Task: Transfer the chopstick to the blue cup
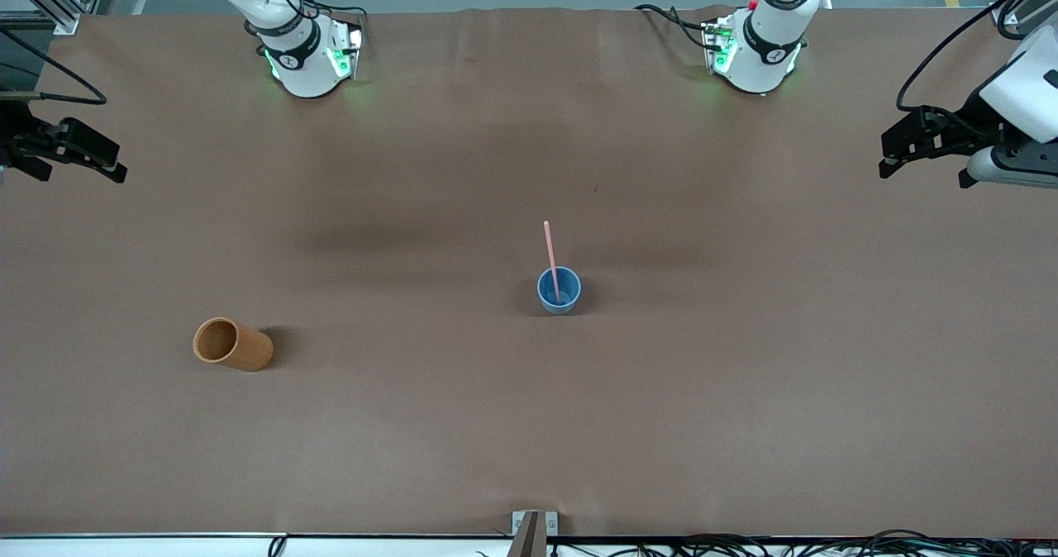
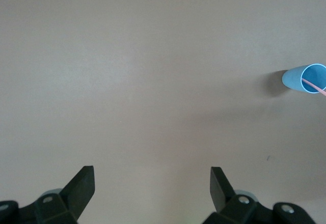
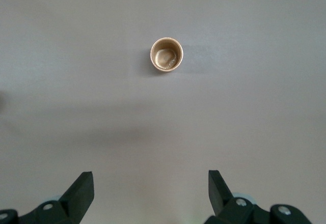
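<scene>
The blue cup (image 1: pixel 559 290) stands upright near the table's middle. The pale pink chopstick (image 1: pixel 550 253) stands in it, leaning on its rim and sticking out well above it. The cup (image 2: pixel 304 79) and the stick (image 2: pixel 315 86) also show in the left wrist view. My left gripper (image 1: pixel 922 168) is open and empty, held high over the left arm's end of the table. My right gripper (image 1: pixel 78 164) is open and empty, held high over the right arm's end of the table. Both are far from the cup.
An orange-brown cylindrical cup (image 1: pixel 232 344) stands toward the right arm's end, nearer the front camera than the blue cup; it looks empty in the right wrist view (image 3: pixel 166 54). The brown table cover (image 1: pixel 744 392) is bare around both cups.
</scene>
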Robot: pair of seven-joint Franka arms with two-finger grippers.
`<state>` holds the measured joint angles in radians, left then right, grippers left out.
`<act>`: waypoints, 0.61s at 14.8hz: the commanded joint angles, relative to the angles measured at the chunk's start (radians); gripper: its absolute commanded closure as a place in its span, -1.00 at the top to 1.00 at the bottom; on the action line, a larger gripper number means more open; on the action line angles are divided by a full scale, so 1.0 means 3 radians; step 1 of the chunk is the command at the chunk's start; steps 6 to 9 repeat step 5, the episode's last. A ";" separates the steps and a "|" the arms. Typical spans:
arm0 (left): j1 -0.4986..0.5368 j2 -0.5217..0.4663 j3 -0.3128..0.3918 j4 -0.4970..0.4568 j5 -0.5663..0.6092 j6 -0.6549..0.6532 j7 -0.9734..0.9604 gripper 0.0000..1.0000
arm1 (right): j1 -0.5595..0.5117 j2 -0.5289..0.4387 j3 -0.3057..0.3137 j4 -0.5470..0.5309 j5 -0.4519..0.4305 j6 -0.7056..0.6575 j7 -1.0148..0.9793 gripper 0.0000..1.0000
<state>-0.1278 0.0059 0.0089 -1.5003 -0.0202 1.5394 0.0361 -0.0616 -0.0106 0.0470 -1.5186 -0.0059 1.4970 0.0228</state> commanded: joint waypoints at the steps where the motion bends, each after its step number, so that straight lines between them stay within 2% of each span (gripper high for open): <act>1: 0.0017 0.0052 -0.0014 0.0102 0.0052 -0.0023 0.0002 1.00 | -0.0009 -0.0036 0.0012 -0.0046 -0.0062 0.0021 -0.0040 0.98; 9: 0.0017 0.0047 -0.0014 0.0102 0.0042 -0.0023 0.0002 1.00 | -0.0014 -0.0036 0.0012 -0.0046 -0.0057 0.0021 -0.0040 0.98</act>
